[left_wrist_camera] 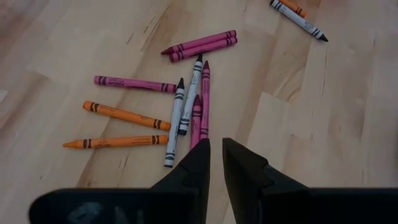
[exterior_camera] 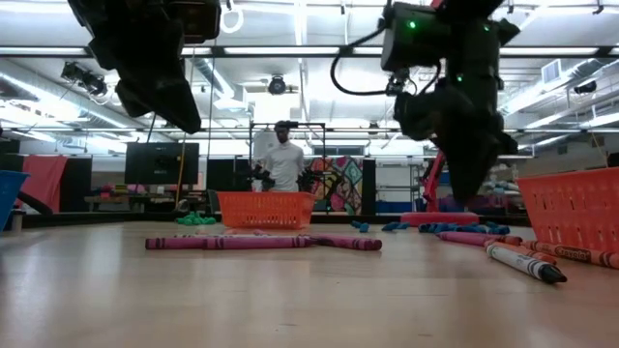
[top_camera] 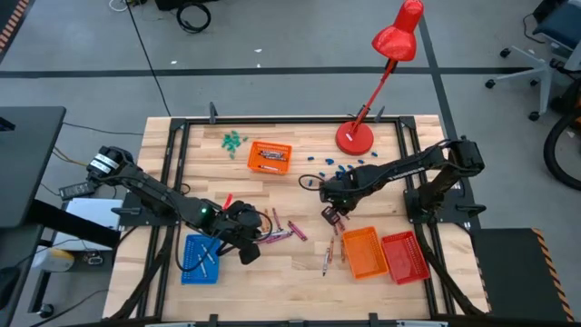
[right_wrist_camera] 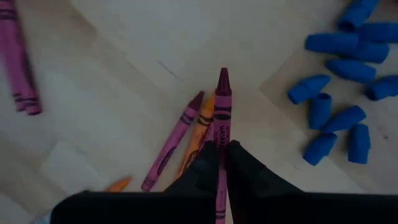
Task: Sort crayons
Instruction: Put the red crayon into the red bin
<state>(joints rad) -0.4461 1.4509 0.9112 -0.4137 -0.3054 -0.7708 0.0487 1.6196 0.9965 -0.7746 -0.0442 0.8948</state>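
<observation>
Loose crayons lie flat on the wooden table: a magenta, orange and grey-white cluster [left_wrist_camera: 180, 106] in front of my left gripper [left_wrist_camera: 215, 152], and a few more [right_wrist_camera: 180, 134] under my right gripper [right_wrist_camera: 222, 149]. My left gripper [top_camera: 247, 243] hovers near the blue tray, its fingers a narrow gap apart with nothing between them. Near the table's middle, my right gripper [top_camera: 330, 214] points down and is shut on a magenta crayon [right_wrist_camera: 222, 112]. My right gripper pinches the magenta crayon between its two fingers on the wrapped shaft [right_wrist_camera: 222, 138]. The fingers come from above, and the crayon runs along them. Its pointed tip [right_wrist_camera: 223, 76] sticks out past the fingertips, above the crayons on the table. Its back end shows between the fingers.
An orange basket [top_camera: 270, 157] stands at the far middle. An orange tray [top_camera: 365, 252] and a red tray [top_camera: 406, 258] sit at the near right, a blue tray [top_camera: 200, 259] at the near left. Blue pieces [right_wrist_camera: 336, 112], green pieces [top_camera: 234, 140], a red lamp [top_camera: 354, 138]. A person [exterior_camera: 282, 159] stands behind.
</observation>
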